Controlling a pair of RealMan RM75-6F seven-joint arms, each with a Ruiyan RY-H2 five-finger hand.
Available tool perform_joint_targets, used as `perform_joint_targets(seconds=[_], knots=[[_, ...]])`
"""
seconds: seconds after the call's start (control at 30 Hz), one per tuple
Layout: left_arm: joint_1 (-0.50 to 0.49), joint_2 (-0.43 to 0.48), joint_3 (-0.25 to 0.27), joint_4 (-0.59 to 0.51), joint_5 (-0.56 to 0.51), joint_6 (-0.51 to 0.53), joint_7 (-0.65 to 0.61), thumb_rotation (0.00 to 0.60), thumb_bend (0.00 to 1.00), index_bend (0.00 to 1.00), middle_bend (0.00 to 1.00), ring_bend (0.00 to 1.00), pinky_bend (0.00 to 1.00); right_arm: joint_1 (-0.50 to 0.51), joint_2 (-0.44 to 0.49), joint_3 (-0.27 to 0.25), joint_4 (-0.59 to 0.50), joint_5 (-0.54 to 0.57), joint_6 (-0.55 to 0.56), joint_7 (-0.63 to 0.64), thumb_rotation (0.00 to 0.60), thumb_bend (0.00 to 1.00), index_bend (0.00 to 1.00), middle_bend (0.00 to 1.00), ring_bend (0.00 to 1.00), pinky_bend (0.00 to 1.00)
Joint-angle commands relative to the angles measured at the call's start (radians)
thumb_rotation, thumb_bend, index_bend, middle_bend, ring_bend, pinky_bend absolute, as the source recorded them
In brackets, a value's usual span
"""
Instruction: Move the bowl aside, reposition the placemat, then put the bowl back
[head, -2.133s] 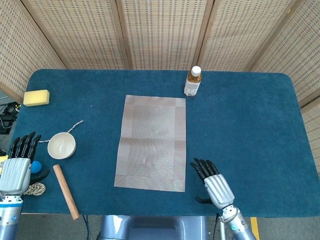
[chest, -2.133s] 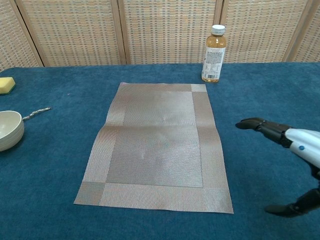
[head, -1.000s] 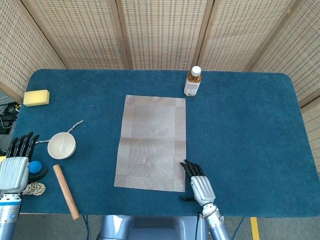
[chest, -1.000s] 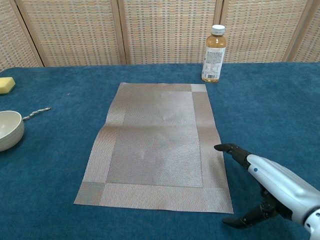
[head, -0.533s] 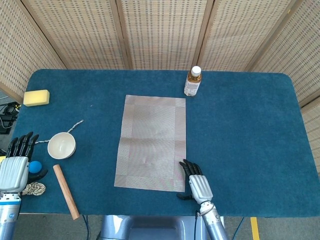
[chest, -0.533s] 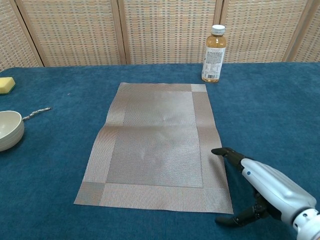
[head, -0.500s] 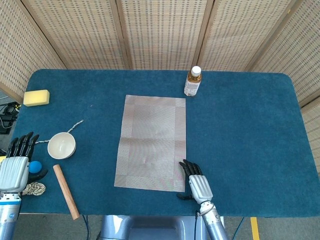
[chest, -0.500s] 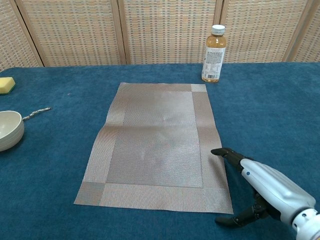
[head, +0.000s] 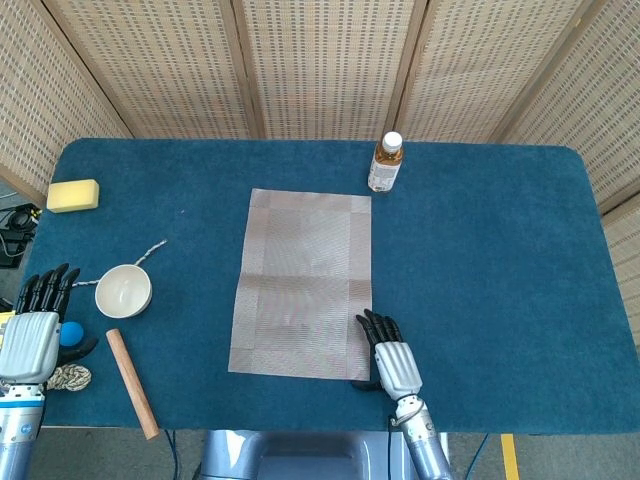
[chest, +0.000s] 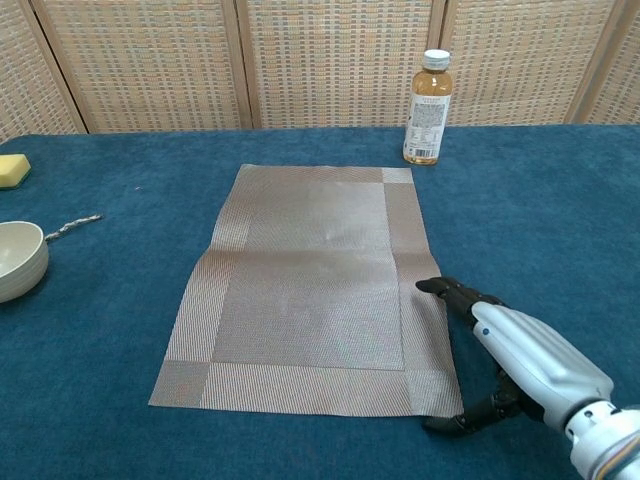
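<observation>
The woven grey placemat (head: 300, 285) (chest: 310, 290) lies flat in the middle of the blue table. The white bowl (head: 123, 290) (chest: 15, 260) stands off the mat, well to its left. My right hand (head: 390, 360) (chest: 520, 360) is at the mat's near right corner. Its fingers (chest: 445, 290) reach onto the mat's right border, and its thumb (chest: 460, 421) lies under the corner, so it pinches the mat. My left hand (head: 35, 335) is held above the table's left near edge beside the bowl, fingers straight, holding nothing. The chest view does not show it.
A tea bottle (head: 385, 163) (chest: 428, 95) stands just past the mat's far right corner. A yellow sponge (head: 73, 195) (chest: 12, 170) is far left. A wooden stick (head: 132, 383), a blue ball (head: 70, 333), a rope knot (head: 70, 378) and a twisted cord (head: 150, 252) lie near the bowl.
My right hand has moved left from the bare table onto the mat's near right corner, and that corner has shifted slightly. The left hand and the bowl have stayed put.
</observation>
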Motion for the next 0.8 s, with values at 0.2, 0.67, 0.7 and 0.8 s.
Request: perform_joint_targets(seconds=[0.2,0.67,0.7,0.8], knots=[[0.003,0.003,-0.003,-0.005,0.001,-0.002,-0.007,0.600,0.06,0.00,0.00,0.00,0.00,0.002,-0.026,-0.010,0.058,-0.084,0.087,0.143,0.600,0.40,0.00,0.00,0.00,0.00],[0.002,0.002,-0.004,-0.008,-0.006,-0.020,-0.007,0.600,0.06,0.00,0.00,0.00,0.00,-0.005,-0.020,-0.004,0.068,-0.079,0.101,0.232,0.600,0.37,0.47,0.01,0.00,0.00],[0.001,0.003,-0.004,-0.008,-0.007,-0.021,-0.007,0.600,0.06,0.00,0.00,0.00,0.00,-0.004,-0.020,-0.003,0.068,-0.078,0.099,0.230,0.600,0.37,0.50,0.01,0.00,0.00],[0.001,0.003,-0.004,-0.009,-0.008,-0.024,-0.005,0.600,0.07,0.00,0.00,0.00,0.00,-0.004,-0.019,-0.001,0.070,-0.074,0.096,0.227,0.600,0.37,0.55,0.04,0.00,0.00]])
